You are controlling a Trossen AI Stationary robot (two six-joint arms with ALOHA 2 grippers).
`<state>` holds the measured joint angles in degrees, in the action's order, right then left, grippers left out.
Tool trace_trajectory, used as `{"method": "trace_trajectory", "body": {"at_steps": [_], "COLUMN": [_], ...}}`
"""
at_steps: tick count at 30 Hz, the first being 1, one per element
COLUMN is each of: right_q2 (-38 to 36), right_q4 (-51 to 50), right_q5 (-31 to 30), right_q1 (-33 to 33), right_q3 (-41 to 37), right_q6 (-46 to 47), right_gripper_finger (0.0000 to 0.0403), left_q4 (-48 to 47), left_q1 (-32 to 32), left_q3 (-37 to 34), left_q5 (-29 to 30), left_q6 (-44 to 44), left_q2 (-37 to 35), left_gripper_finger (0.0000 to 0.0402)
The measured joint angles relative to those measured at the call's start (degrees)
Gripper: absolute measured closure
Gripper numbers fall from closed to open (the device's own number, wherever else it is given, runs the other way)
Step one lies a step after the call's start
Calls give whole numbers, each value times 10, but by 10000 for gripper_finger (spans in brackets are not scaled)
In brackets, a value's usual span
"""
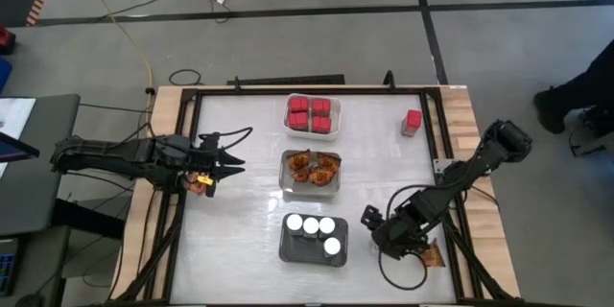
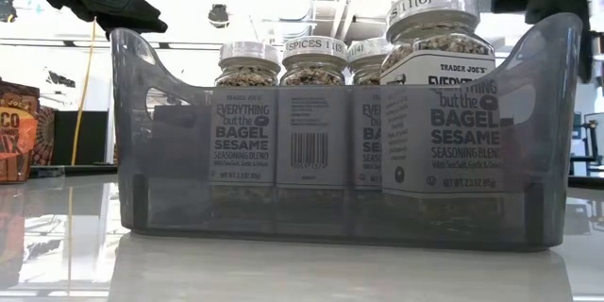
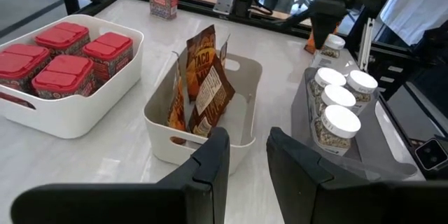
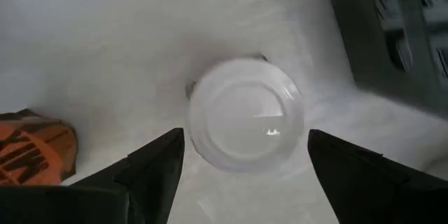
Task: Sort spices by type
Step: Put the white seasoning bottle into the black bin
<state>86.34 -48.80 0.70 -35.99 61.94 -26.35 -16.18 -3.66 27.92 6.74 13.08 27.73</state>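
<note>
A jar with a round white lid [image 4: 245,115] stands on the table just right of the dark grey tray [image 1: 288,249], which holds several more jars [image 1: 311,224]. My right gripper [image 4: 245,147] hangs over the lone jar, pointing down and open, one finger on either side of the lid; no touch shows. An orange-brown packet [image 4: 31,154] lies beside it. Other packets [image 3: 203,87] stand in the clear tray [image 1: 285,175], and red boxes [image 1: 311,113] fill the white tray [image 1: 334,127]. My left gripper [image 3: 248,154] waits at the table's left, slightly open, with nothing between its fingers.
A single red box [image 1: 413,122] stands on the table at the far right. The three trays sit in a row down the table's middle. In the low view the grey tray [image 2: 151,151] with its jars fills the picture. A person's legs [image 1: 576,96] show beyond the table's right side.
</note>
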Motion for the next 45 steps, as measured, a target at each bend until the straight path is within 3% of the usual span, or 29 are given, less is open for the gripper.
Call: {"method": "trace_trajectory", "body": {"at_steps": [17, 21, 26, 28, 36, 41, 45], "right_q2": [87, 112, 126, 130, 124, 92, 75], "right_q4": [-2, -2, -5, -7, -29, -38, -111], "right_q5": [11, 7, -2, -5, -11, -24, -50], "right_q1": [-29, -36, -38, -38, -14, 23, 47], "right_q3": [46, 56, 65, 66, 87, 143, 212], "right_q6": [-27, -26, -4, 12, 193, 339, 428], "right_gripper_finger": [77, 106, 177, 181, 181, 181, 181], "left_q4": [-30, -30, -30, -29, -28, -27, -27], "left_q1": [0, 0, 0, 0, 0, 0, 0], "left_q3": [0, 0, 0, 0, 0, 0, 0], "left_q5": [0, -1, -1, -1, -1, -1, -1], "left_q6": [42, 49, 53, 56, 63, 63, 73], "left_q2": [0, 0, 0, 0, 0, 0, 0], "left_gripper_finger": [313, 313, 313, 313, 313, 313, 313]}}
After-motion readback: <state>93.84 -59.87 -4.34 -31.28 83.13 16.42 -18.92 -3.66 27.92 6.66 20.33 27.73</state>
